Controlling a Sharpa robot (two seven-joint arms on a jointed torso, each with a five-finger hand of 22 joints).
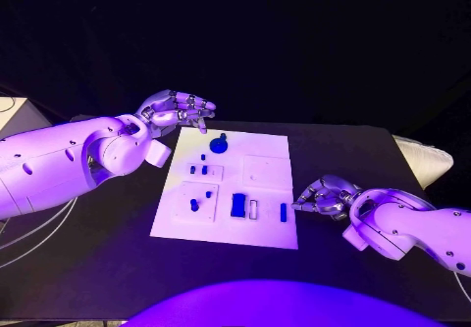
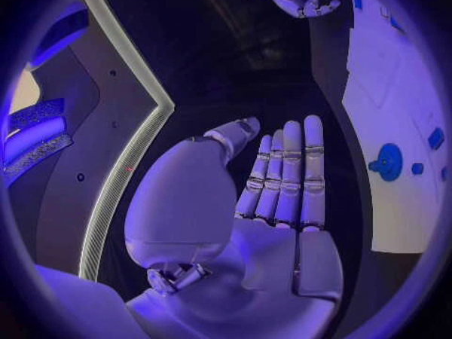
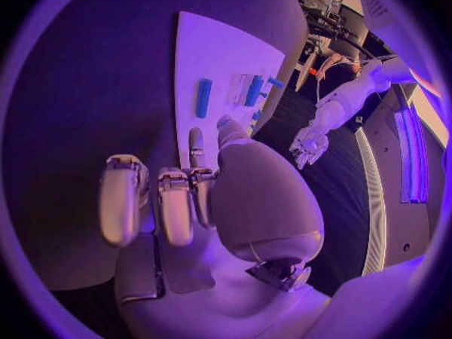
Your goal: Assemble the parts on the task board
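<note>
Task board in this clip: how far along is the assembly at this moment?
Little looks done. The blue parts lie loose on the task board: a round part near its far edge, a wide block and a slim bar near its front. Nothing is in hand: the left hand hovers off the far left corner, fingers extended and empty, and the right hand sits curled and empty beside the right edge. Nearly all the assembly remains.

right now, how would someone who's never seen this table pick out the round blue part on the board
Start at the white rectangular task board in the middle of the black table. Go to the board's far edge, near the left hand. There lies the round blue disc-shaped part, the only circular piece; the other blue parts nearer the robot are small pegs and flat-lying bars.
</note>
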